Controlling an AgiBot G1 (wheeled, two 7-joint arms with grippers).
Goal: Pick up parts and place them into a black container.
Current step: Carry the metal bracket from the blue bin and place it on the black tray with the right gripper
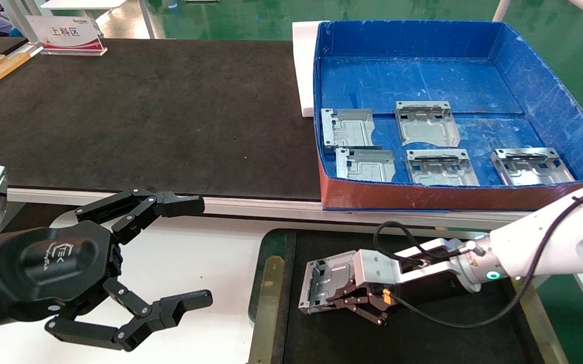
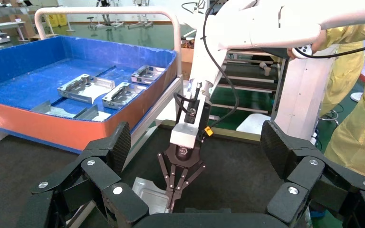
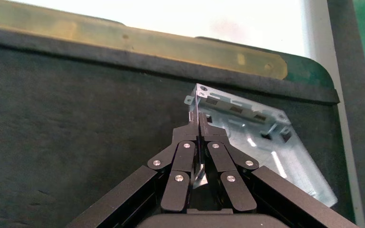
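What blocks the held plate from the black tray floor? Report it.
Nothing visible does. The right gripper, jaws shut on the plate, holds it low over the black container, near the corner of its green rim; the floor there shows bare. The left gripper hangs open, off to the side.

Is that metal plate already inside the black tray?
Yes: the plate is over the black tray floor, the right gripper shut on its edge.

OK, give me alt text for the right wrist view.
The right end effector is shut on the edge of a silver part, over the black container near its green rim and brass strip.
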